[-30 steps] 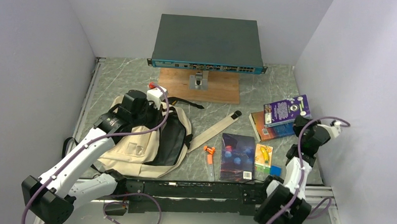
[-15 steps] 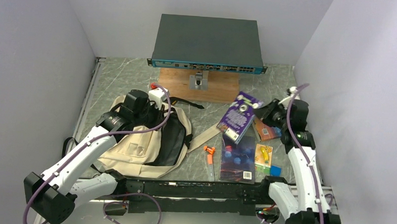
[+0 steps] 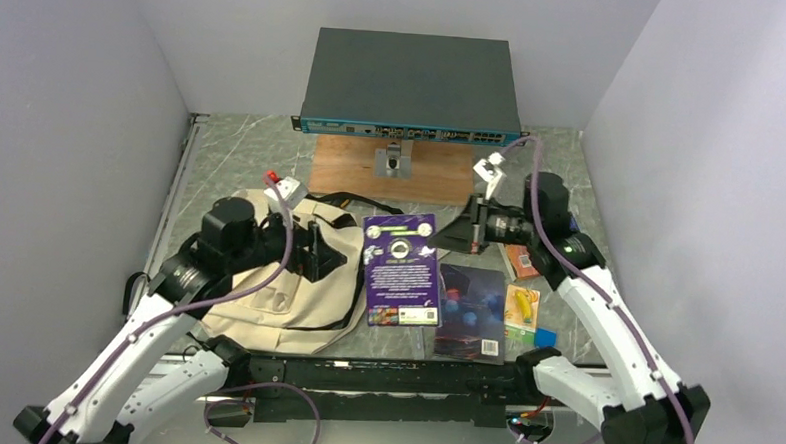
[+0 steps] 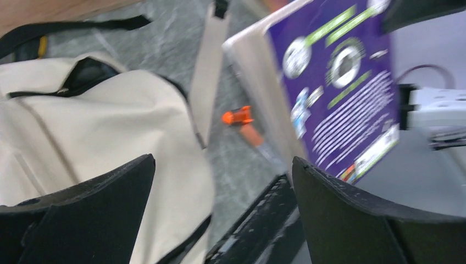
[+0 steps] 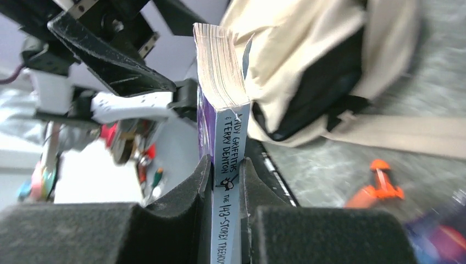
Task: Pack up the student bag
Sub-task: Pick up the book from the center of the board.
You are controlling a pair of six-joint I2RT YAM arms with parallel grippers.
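**Desk:** What fills the frame, biggest first?

**Photographer:** A grey, marble-veined table. At the middle of its far edge, one flat, dark metal network switch sits raised on a plain wooden board.

**Desk:** And the student bag?

**Photographer:** One student bag, soft cream canvas with black trim. It lies slumped toward the near-left corner. One wide beige strap trails off across the marble toward the table's middle.

**Desk:** The arms?

**Photographer:** Two, white-shelled with purple cables. The left gripper hangs over the bag's right side, its black fingers spread wide with nothing between them. The right gripper reaches in from the right edge and pinches a purple paperback at its pale blue spine. The book is held off the table at the middle, just right of the bag. Its pages are yellowed and its cover glossy.

**Desk:** How many books in all?

**Photographer:** Three. The held one, a dark one printed with spheres lying flat by the near edge, and an orange one mostly hidden under the right arm.

**Desk:** Smaller things?

**Photographer:** A yellow-orange packet lies just right of the dark book, and a small blue block sits at its near end. One orange-handled tool lies on the marble beside the strap, too blurred to name.
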